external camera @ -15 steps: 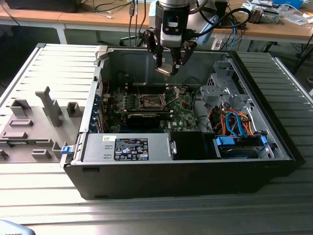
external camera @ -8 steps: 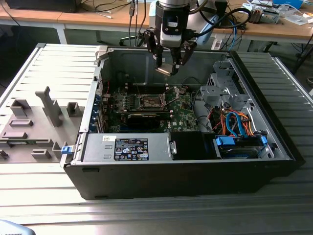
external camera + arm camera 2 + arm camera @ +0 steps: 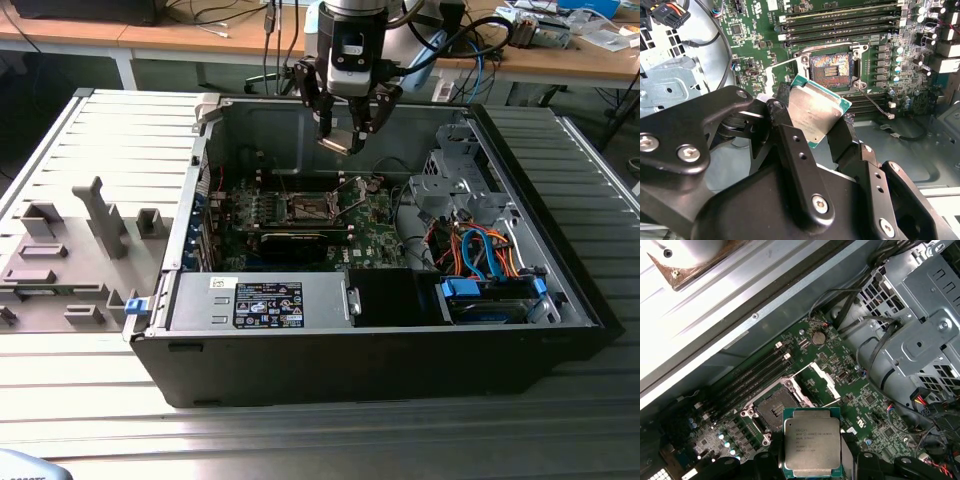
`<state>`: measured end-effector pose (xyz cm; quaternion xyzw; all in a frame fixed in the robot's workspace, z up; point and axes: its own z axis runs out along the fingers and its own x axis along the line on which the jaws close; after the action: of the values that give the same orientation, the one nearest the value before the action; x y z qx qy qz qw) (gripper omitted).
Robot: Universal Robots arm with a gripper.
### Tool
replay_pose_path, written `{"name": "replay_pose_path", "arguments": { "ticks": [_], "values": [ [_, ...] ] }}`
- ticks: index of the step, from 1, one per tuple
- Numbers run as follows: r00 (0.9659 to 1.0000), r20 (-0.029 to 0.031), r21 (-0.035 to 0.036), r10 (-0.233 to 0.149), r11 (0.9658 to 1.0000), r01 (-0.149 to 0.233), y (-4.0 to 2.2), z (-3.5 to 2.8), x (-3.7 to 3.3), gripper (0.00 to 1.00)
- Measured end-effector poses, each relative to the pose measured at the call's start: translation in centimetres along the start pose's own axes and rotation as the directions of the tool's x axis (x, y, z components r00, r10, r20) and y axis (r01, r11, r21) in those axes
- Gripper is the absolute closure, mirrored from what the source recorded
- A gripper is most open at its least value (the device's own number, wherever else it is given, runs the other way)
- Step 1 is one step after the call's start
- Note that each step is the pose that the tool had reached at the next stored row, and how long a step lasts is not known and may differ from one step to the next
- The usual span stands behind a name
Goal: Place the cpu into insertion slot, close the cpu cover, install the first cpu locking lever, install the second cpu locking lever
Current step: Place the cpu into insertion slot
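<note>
Gripper of mine is closed down on the cpu, its two black fingers pinching opposite edges of the chip, and it hangs in the air inside the open computer case, above the motherboard. In both wrist views the cpu is a flat square with a silver-grey metal top, faint print on it and a thin green border all round; in the second wrist view it sits tilted between my fingers.

In the exterior view the insertion slot lies at about seven o'clock from the gripper, apart from the chip. The slot has a dark centre inside a silver rim. Beside it the cpu cover is swung open.

I count one cpu, one slot, one cover and two thin wire levers that I can make out by the slot.

The case lies on a ribbed metal counter, with one grey fixture at nine o'clock from it.
</note>
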<state>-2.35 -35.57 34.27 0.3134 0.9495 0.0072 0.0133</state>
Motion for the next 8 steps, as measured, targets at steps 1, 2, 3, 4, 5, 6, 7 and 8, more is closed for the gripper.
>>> {"name": "replay_pose_path", "arguments": {
  "ticks": [1,2,3,4,5,6,7,8],
  "values": [
    [1.0,0.0,0.0001,0.0,1.0,0.0,0.0,0.0,0.0,0.45],
    [1.0,0.0,0.0,0.001,1.0,-0.001,0.0,0.0,0.0,0.45],
    [1.0,0.0,0.0001,0.002,1.0,-0.002,0.0,0.0,0.0,0.45],
    [1.0,0.0001,0.0,0.002,1.0,-0.002,0.0,0.0,0.0,0.45],
    [1.0,0.0001,0.0,0.003,1.0,-0.003,0.0,0.0,0.0,0.45],
    [1.0,0.0001,0.0001,0.003,1.0,-0.003,0.0,0.0,0.0,0.45],
    [1.0,0.0001,0.0001,0.004,1.0,-0.004,0.0,0.0,0.0,0.45],
    [1.0,0.0001,0.0002,0.005,1.0,-0.005,0.0,0.0,0.0,0.45]
  ]
}}
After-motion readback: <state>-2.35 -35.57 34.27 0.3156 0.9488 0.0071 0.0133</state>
